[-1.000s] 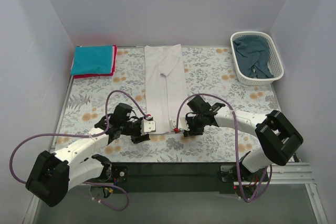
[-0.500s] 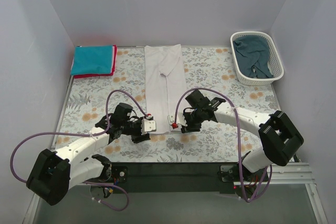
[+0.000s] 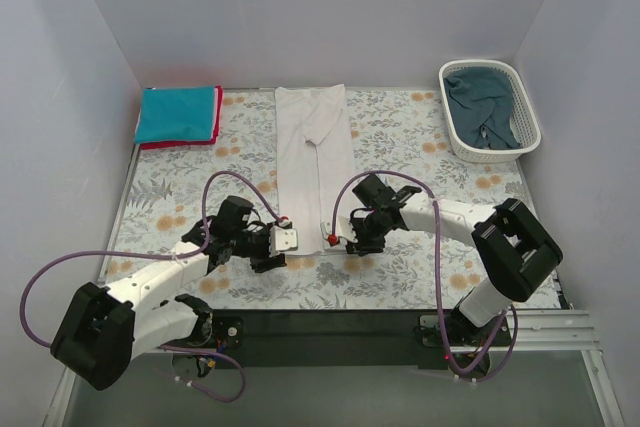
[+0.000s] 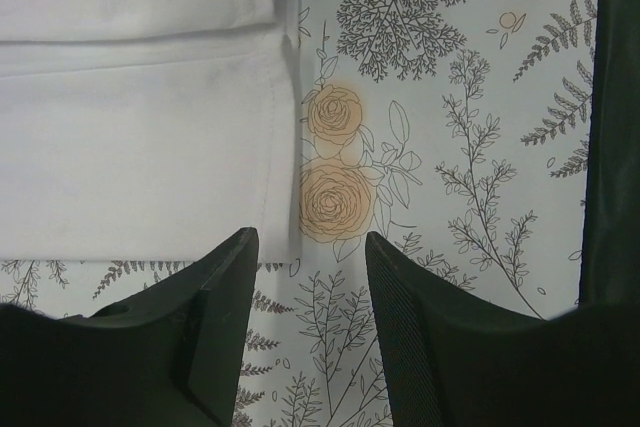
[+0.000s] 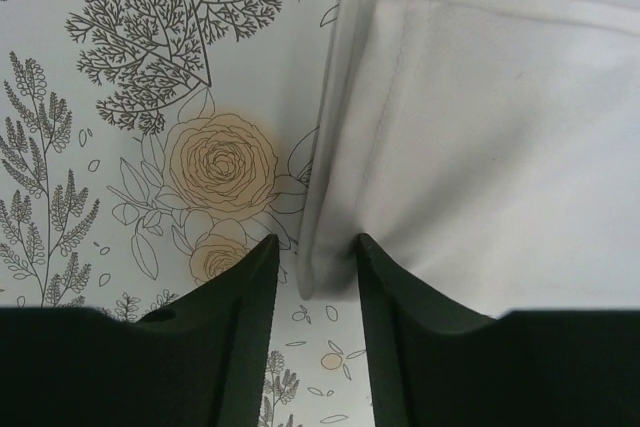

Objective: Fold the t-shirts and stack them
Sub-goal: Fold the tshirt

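A white t-shirt (image 3: pixel 315 157), folded into a long narrow strip, lies mid-table on the floral tablecloth (image 3: pixel 420 137). My left gripper (image 3: pixel 287 239) is open at its near left corner. In the left wrist view (image 4: pixel 305 247) one finger sits over the hem of the white shirt (image 4: pixel 140 147), with tablecloth in the gap. My right gripper (image 3: pixel 333 240) is open at the near right corner. In the right wrist view (image 5: pixel 315 247) its fingers straddle the corner of the white shirt (image 5: pixel 500 147). A folded teal t-shirt (image 3: pixel 178 113) lies on a red t-shirt (image 3: pixel 216 125) at the far left.
A white slatted basket (image 3: pixel 480 64) at the far right holds the dark blue-teal t-shirt (image 3: pixel 483 107). Grey walls close in the table on three sides. Purple cables loop over both arms.
My right gripper has stayed at the shirt's near right corner. The left gripper has barely moved.
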You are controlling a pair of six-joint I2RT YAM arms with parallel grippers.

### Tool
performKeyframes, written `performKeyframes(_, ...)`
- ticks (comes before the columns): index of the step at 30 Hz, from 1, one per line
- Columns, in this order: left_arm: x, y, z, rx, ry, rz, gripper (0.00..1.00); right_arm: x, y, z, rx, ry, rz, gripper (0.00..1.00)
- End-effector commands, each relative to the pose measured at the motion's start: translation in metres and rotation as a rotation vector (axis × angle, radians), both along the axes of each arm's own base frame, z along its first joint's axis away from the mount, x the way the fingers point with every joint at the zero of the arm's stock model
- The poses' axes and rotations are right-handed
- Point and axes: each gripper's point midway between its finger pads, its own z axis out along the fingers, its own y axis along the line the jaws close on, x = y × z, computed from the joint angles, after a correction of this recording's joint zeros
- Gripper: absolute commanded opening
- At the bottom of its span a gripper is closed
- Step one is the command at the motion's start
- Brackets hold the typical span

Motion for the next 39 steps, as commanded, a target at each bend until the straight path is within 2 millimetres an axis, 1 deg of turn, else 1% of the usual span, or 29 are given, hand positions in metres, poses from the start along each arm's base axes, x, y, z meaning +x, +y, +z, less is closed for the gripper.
performKeyframes(1,0.008,-0.004,0.007,-0.010,-0.027,-0.001,0.46,-0.005,-0.005,-0.014,-0.033,0.037,-0.003,0.40)
performKeyframes(2,0.008,-0.004,0.006,-0.005,-0.031,-0.003,0.46,-0.007,-0.007,-0.017,-0.042,0.044,-0.002,0.37)
performKeyframes(3,0.007,-0.003,0.003,0.002,-0.030,-0.006,0.46,-0.008,-0.008,-0.018,-0.044,0.049,-0.002,0.30)
performKeyframes(5,0.010,-0.002,0.000,0.011,-0.045,-0.008,0.46,-0.009,-0.009,-0.020,-0.051,0.058,-0.005,0.24)
performKeyframes(6,0.010,-0.002,-0.002,0.012,-0.045,-0.008,0.47,-0.009,-0.009,-0.021,-0.056,0.059,-0.008,0.18)
performKeyframes(8,0.012,-0.002,-0.005,0.015,-0.053,-0.014,0.48,-0.008,-0.010,-0.022,-0.061,0.056,-0.011,0.11)
performKeyframes(9,0.012,-0.003,-0.005,0.016,-0.058,-0.017,0.48,-0.009,-0.012,-0.023,-0.069,0.058,-0.013,0.05)
performKeyframes(10,0.015,-0.004,-0.004,0.012,-0.073,-0.021,0.48,-0.009,-0.012,-0.023,-0.069,0.058,-0.013,0.02)
performKeyframes(14,0.021,-0.006,-0.009,0.020,-0.095,-0.034,0.48,-0.007,-0.010,-0.021,-0.064,0.057,-0.014,0.01)
performKeyframes(15,0.021,-0.005,-0.016,0.038,-0.082,-0.038,0.47,-0.007,-0.008,-0.019,-0.058,0.061,-0.014,0.01)
performKeyframes(19,0.019,-0.004,-0.023,0.053,-0.083,-0.073,0.47,-0.007,-0.007,-0.017,-0.059,0.073,-0.026,0.01)
performKeyframes(21,0.016,-0.003,-0.029,0.071,-0.078,-0.082,0.44,-0.007,-0.006,-0.016,-0.061,0.081,-0.029,0.01)
performKeyframes(22,0.015,0.002,-0.038,0.100,-0.059,-0.075,0.43,-0.006,-0.005,-0.016,-0.059,0.083,-0.034,0.01)
performKeyframes(23,0.016,0.004,-0.040,0.116,-0.054,-0.071,0.42,-0.006,-0.005,-0.014,-0.055,0.083,-0.036,0.01)
performKeyframes(24,0.017,0.005,-0.043,0.128,-0.048,-0.070,0.40,-0.007,-0.005,-0.014,-0.054,0.088,-0.039,0.01)
performKeyframes(25,0.015,0.007,-0.047,0.147,-0.033,-0.068,0.34,-0.006,-0.004,-0.013,-0.052,0.093,-0.048,0.01)
performKeyframes(26,0.015,0.011,-0.053,0.175,-0.018,-0.060,0.32,-0.005,-0.003,-0.012,-0.050,0.091,-0.053,0.01)
performKeyframes(28,0.016,0.015,-0.057,0.197,-0.012,-0.053,0.28,-0.006,-0.002,-0.011,-0.048,0.099,-0.060,0.01)
performKeyframes(29,0.015,0.018,-0.060,0.216,-0.010,-0.052,0.22,-0.007,-0.003,-0.012,-0.051,0.106,-0.066,0.01)
performKeyframes(31,0.015,0.020,-0.063,0.230,-0.009,-0.052,0.17,-0.009,-0.004,-0.014,-0.058,0.120,-0.074,0.01)
performKeyframes(32,0.015,0.021,-0.063,0.232,-0.008,-0.053,0.15,-0.010,-0.004,-0.014,-0.058,0.126,-0.074,0.01)
performKeyframes(34,0.015,0.020,-0.061,0.230,-0.009,-0.052,0.08,-0.011,-0.001,-0.010,-0.048,0.139,-0.083,0.01)
performKeyframes(35,0.017,0.018,-0.057,0.222,-0.013,-0.048,0.06,-0.011,0.000,-0.007,-0.042,0.140,-0.089,0.01)
performKeyframes(36,0.018,0.016,-0.052,0.209,-0.023,-0.049,0.02,-0.011,0.001,-0.005,-0.035,0.145,-0.093,0.01)
performKeyframes(39,0.016,0.013,-0.041,0.190,-0.021,-0.054,0.00,-0.014,0.001,0.004,-0.019,0.150,-0.096,0.01)
